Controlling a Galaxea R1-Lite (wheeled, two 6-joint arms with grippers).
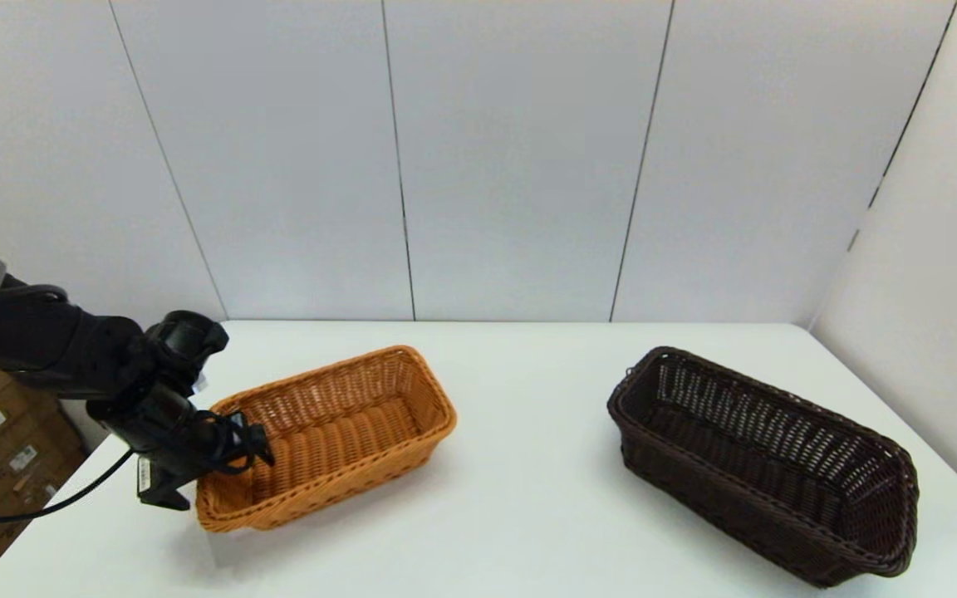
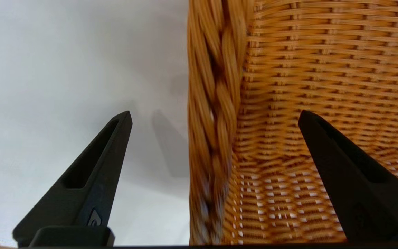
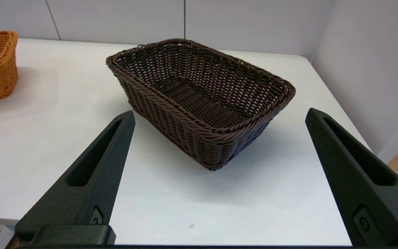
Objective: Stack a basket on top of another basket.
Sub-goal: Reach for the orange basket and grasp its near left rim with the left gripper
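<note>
On the table's [image 1: 528,507] right side, well apart from the orange-tan basket [image 1: 337,432]: the dark brown basket [image 1: 765,465], untouched. Left gripper [image 2: 214,117] open, straddling the orange-tan rim. Right gripper [image 3: 219,116] open, short of the dark basket.

left end effector [image 2: 214,116] spread wide, right end effector [image 3: 219,114] likewise

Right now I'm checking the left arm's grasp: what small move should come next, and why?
Probably close the left gripper. Its open fingers straddle the orange-tan basket's braided rim, one outside, one inside. The dark brown basket sits apart on the table; the right gripper hangs open, off it.
</note>
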